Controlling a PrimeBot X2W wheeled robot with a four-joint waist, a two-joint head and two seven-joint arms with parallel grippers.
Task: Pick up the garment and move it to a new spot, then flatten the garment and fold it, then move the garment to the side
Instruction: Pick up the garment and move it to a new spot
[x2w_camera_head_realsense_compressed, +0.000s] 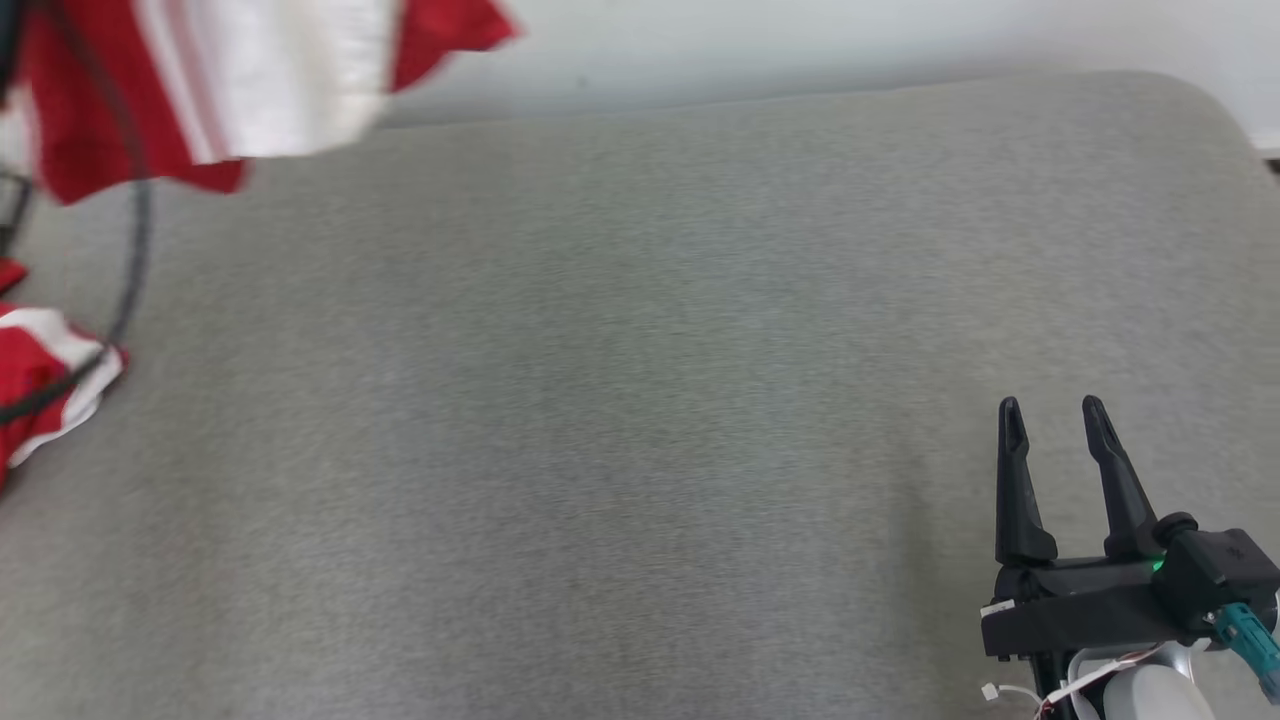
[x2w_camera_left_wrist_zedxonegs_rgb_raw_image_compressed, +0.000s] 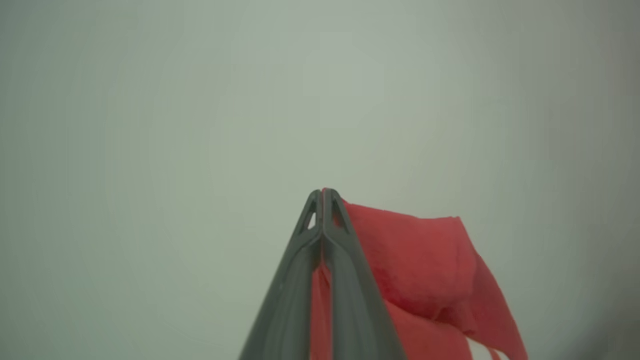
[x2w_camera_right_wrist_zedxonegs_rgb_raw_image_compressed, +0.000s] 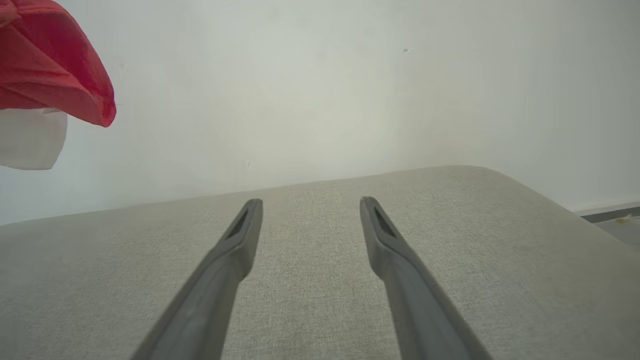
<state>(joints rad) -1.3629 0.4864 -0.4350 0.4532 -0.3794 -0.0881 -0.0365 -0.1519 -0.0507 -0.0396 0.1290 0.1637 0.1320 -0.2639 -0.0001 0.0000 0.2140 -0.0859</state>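
The left gripper (x2w_camera_left_wrist_zedxonegs_rgb_raw_image_compressed: 323, 192) has its fingers clamped together on a fold of the red and white garment (x2w_camera_left_wrist_zedxonegs_rgb_raw_image_compressed: 415, 250). The garment hangs in the air over the far left of the grey cushion (x2w_camera_head_realsense_compressed: 640, 400), in front of the pale wall (x2w_camera_right_wrist_zedxonegs_rgb_raw_image_compressed: 320, 75). The right gripper (x2w_camera_head_realsense_compressed: 1050, 405) hovers over the cushion's near right part, its fingers apart and holding nothing.
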